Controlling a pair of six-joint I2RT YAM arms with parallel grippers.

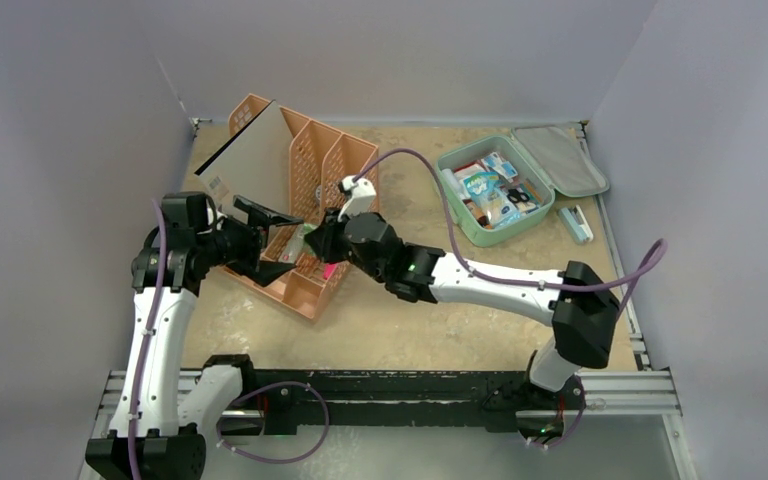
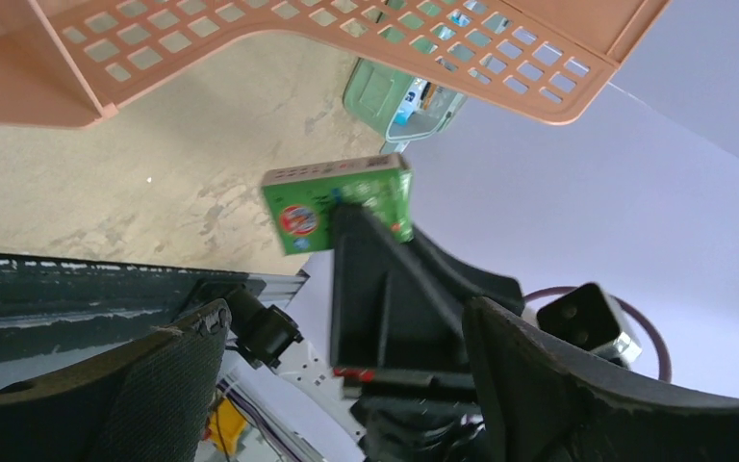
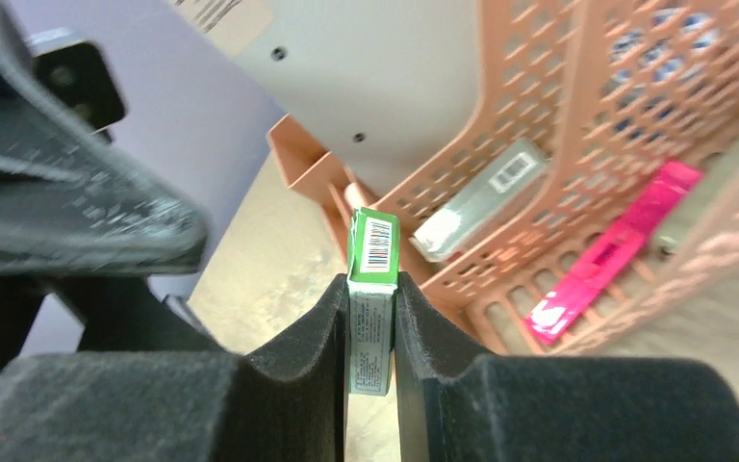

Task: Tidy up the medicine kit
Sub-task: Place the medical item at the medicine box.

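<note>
Right wrist view: a small green cardboard box (image 3: 373, 245) is squeezed between the two pads of the right tool (image 3: 372, 289). It is held by its wide flat sides so that it cannot slip or tip. The left tool (image 2: 344, 313) is spread wide with nothing in it, just across from the box, likely so that the box can be carried by one arm alone. An orange plastic mesh rack (image 3: 577, 144) is just ahead of the right tool, its edge close by. The mint-green soft medicine kit (image 1: 505, 190) is lying open well behind that tool, and bare surface (image 1: 400, 320) is seen between for the trip back.
</note>
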